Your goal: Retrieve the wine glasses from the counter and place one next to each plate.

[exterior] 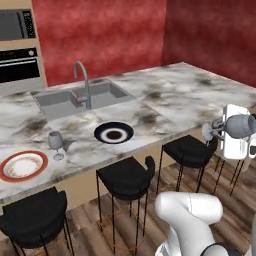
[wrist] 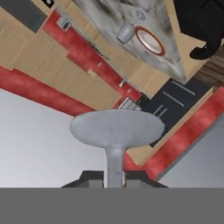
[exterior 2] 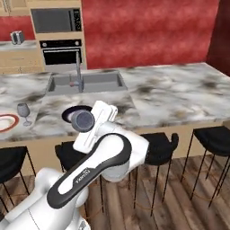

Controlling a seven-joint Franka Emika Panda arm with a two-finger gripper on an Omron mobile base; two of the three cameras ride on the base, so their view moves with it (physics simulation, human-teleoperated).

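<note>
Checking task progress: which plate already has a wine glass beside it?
The white plate with the orange-red rim: a wine glass stands by it. The dark navy plate has none; the claw holds the other glass.

Between my fingers sits the stem of one wine glass, while beyond them on the table the other glass stands just beside a plate, with another plate near the sink.

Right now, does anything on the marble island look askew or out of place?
Nothing on the island. The standing grey-blue stemmed glass is upright beside the orange-rimmed white plate. The black plate with white ring lacks one; the gripper carries the second glass sideways.
</note>
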